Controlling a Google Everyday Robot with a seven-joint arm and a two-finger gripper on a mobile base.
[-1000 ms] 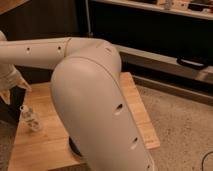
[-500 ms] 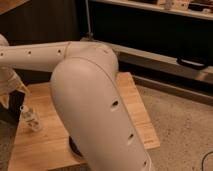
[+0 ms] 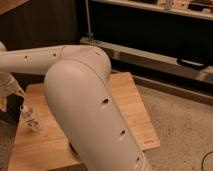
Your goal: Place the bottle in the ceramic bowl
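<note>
Camera view: dominated by a bulky white arm, elbow bent mid-frame, one thick link dropping to the bottom edge and a slimmer link with small dark holes reaching off to the left edge. Beneath it, a pale wooden tabletop, planked, running from the left edge to centre right, much of it covered by the arm. To the right, speckled grey floor, with a thin dark cable in the bottom right corner. Behind, a long metal ledge crossing on a slant under a dark cabinet front, bearing a black handle towards its right end; a slim upright pole rising from its left end. At the far left edge, the end effector, partly cut off by the frame, held well above the tabletop's left part. Fingers spread apart, clamped on nothing, one pale fingertip pointing down and to the right. Below that fingertip, the bottle: small, clear, pale-capped, standing on the tabletop near its left edge, cap clear of the fingertip. Under the thick link, near the tabletop's front edge, a dark sliver, too hidden to identify.
</note>
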